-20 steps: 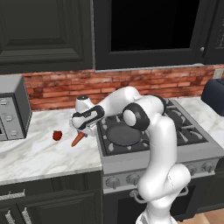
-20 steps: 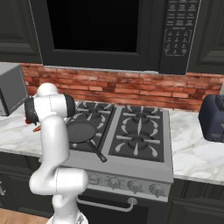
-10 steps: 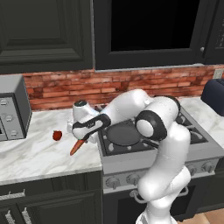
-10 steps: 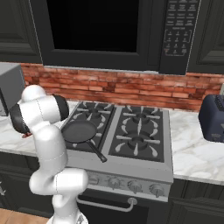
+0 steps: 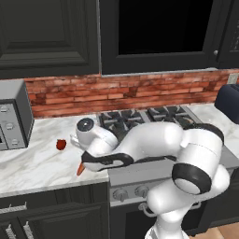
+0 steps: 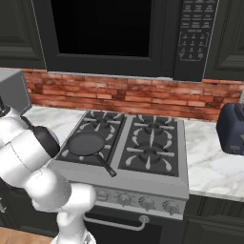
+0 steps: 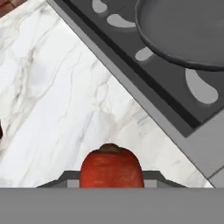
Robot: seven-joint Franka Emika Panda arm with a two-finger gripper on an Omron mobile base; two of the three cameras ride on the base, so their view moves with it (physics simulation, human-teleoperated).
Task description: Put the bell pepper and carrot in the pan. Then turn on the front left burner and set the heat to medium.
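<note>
Marble worktop (image 5: 32, 168) runs left of a silver stove beneath a brick backsplash and dark cabinets; inspection proceeds from the gripper (image 5: 83, 164) outward. Gripper is low over the worktop near its front edge, just left of the stove; its jaws are pressed together on the carrot (image 7: 111, 168), whose thick end fills the space between them in the hand view; pinch appears centred on that thicker end. In the left base view an orange tip of the carrot projects down and to the left below the hand, so its long axis slants roughly along the gripper's line, narrow end lowest; whether that tip touches the worktop cannot be told.

Handling judgement: carrot is stiff, light and smooth-skinned; the taper invites slipping toward the thin end, so a hold on the thick portion is the sound one; no fragility concern.

Bell pepper (image 5: 60, 144) sits on the worktop well apart from the gripper, further back and to the left; round, glossy, likely to roll; best taken across its widest part.

Pan (image 6: 86, 143) rests on the front left burner (image 6: 76, 155), handle pointing toward the stove front and right; it holds nothing yet; in the hand view its rim lies near, up and to the right.

Microwave stands at far left; toaster at far right.
</note>
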